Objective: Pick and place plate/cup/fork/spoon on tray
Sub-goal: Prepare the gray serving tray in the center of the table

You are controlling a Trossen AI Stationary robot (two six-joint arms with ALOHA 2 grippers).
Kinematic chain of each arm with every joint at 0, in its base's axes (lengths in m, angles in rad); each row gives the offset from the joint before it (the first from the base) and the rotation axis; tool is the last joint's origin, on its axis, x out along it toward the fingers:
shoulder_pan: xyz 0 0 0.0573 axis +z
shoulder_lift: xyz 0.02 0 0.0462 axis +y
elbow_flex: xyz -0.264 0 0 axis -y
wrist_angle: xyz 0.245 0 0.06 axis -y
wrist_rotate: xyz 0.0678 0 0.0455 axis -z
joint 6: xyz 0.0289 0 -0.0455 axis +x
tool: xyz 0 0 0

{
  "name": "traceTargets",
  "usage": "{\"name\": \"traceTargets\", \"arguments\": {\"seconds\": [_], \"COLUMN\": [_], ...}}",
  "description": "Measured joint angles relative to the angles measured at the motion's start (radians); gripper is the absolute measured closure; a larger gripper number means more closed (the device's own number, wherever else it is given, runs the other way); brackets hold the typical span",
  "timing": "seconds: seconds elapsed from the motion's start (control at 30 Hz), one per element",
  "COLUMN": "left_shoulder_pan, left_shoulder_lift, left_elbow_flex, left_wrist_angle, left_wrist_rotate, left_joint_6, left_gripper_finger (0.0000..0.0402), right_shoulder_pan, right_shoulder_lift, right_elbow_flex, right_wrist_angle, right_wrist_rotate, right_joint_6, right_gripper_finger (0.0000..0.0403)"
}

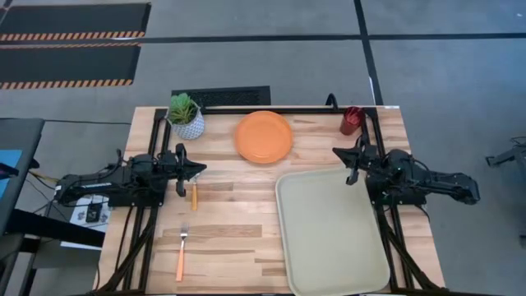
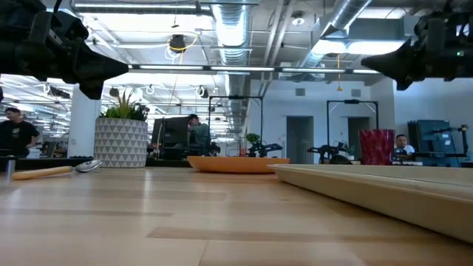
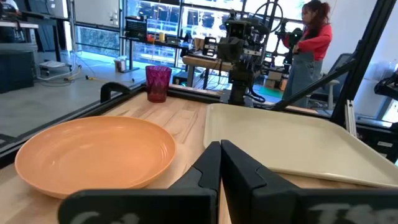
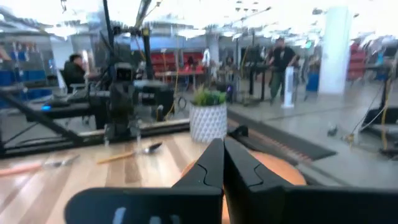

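Note:
The orange plate [image 1: 264,136] lies flat at the far middle of the table. The dark red cup [image 1: 352,120] stands upright at the far right corner. The beige tray [image 1: 329,230] lies flat on the right half. The fork [image 1: 182,251] lies near the front left, and the spoon [image 1: 195,196] lies just below my left gripper. My left gripper [image 1: 200,171] hovers shut above the table's left side and points toward the tray [image 3: 292,140]. My right gripper [image 1: 337,152] hovers shut over the tray's far edge and points toward the plate [image 4: 280,168].
A white patterned pot with a green plant [image 1: 186,117] stands at the far left corner, left of the plate. Black frame rails run along the table's left, right and far edges. Bare wood lies between the fork and the tray. People show in the room beyond.

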Motion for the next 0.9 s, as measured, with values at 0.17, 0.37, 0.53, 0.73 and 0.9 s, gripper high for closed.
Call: {"name": "traceTargets", "arguments": {"seconds": [0.17, 0.37, 0.53, 0.73, 0.9], "left_shoulder_pan": [0.0, 0.0, -0.001, -0.001, -0.001], "left_shoulder_lift": [0.0, 0.0, 0.0, 0.0, 0.0], "left_elbow_flex": [0.0, 0.0, 0.0, 0.0, 0.0], "left_wrist_angle": [0.0, 0.0, 0.0, 0.0, 0.0], "left_wrist_rotate": [0.001, 0.002, 0.007, 0.008, 0.006], "left_joint_6": [0.019, 0.018, -0.006, -0.007, -0.014], "left_gripper_finger": [0.0401, 0.0401, 0.0402, 0.0401, 0.0401], "right_shoulder_pan": [0.014, 0.015, 0.001, -0.055, -0.108], "right_shoulder_lift": [0.127, 0.385, 0.624, 0.898, 1.098], "right_elbow_flex": [0.046, 0.184, 0.314, 0.456, 0.553], "right_wrist_angle": [-0.109, -0.256, -0.362, -0.462, -0.536], "right_wrist_rotate": [0.018, 0.011, -0.068, -0.239, -0.369], "right_joint_6": [0.026, 0.091, 0.09, 0.029, -0.035], "right_gripper_finger": [0.0396, 0.0399, 0.0398, 0.0387, 0.0377]}}
